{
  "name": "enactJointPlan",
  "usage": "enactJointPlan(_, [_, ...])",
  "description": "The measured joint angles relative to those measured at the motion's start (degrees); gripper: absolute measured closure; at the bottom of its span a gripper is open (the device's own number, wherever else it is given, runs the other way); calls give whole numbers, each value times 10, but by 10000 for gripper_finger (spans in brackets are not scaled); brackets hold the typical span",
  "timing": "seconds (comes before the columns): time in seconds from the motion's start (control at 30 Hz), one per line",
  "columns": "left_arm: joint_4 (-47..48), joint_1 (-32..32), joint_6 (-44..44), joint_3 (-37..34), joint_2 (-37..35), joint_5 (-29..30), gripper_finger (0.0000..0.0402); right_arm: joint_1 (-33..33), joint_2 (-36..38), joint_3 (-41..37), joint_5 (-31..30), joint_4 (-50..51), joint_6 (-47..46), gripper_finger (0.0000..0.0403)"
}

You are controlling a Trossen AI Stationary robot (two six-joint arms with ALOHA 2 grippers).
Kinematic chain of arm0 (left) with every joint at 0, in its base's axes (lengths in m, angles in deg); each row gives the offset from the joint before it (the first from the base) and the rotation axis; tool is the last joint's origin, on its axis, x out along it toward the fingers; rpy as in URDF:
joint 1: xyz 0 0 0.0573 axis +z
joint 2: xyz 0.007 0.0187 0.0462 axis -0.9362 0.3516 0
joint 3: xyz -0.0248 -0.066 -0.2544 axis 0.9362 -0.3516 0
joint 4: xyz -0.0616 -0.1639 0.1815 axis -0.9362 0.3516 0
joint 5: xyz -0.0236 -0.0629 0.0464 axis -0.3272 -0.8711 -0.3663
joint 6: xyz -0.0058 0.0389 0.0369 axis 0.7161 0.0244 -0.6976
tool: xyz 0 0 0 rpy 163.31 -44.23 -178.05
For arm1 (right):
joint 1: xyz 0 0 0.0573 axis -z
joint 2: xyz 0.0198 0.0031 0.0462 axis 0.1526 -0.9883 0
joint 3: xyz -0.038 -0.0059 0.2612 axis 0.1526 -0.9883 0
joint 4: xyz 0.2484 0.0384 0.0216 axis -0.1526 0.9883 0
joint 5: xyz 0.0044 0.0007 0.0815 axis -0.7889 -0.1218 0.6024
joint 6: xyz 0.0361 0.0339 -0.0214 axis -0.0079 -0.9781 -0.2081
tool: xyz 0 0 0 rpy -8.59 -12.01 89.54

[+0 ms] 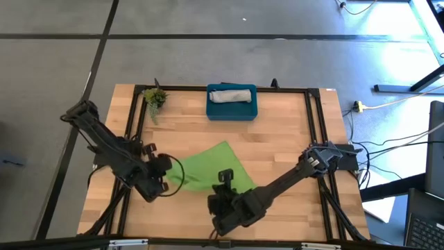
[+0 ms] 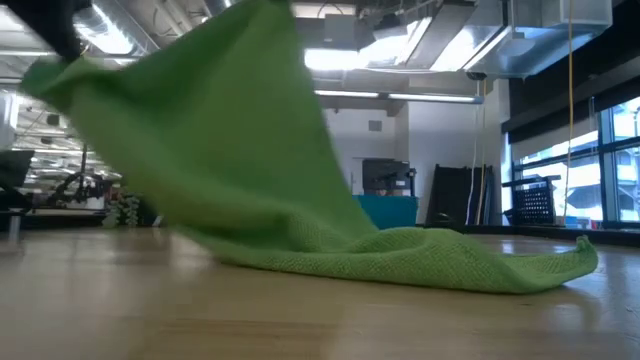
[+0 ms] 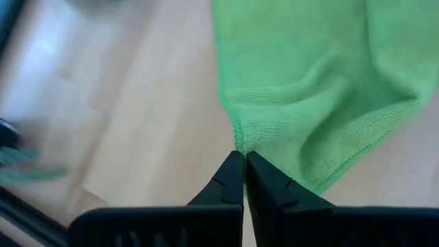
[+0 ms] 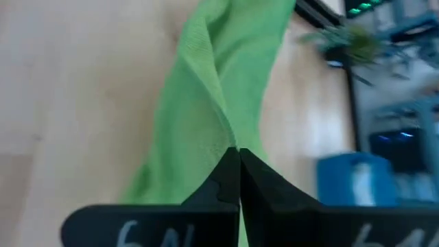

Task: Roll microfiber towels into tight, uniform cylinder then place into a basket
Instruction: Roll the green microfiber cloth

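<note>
2 towels: green (image 1: pixel 211 167), grey (image 1: pixel 231 95) in 1 basket (image 1: pixel 232 111) | left hand (image 3: pixel 243 159), right hand (image 4: pixel 238 152) each clenched on green

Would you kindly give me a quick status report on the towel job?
Left gripper and right gripper both shut on green towel corners. Grey towel rolled in basket. Nothing in the way.

1. High view: overhead, slanting down, whole bench (image 1: pixel 291 132) in frame.
2. Low view: bench-top height, level, green towel (image 2: pixel 300 190) close in front.
3. Wrist views: each looks along its own fingers, near the same towel, shared with all views.
</note>
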Motion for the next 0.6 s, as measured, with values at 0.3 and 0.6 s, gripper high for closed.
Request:
enactJointPlan(0.3, [105, -1, -5, 102, -37, 128, 401, 20, 33, 29, -57, 132, -72, 403])
enactJointPlan(0.6, [125, 21, -5, 161, -61, 193, 401, 47, 92, 36, -110, 165, -82, 403])
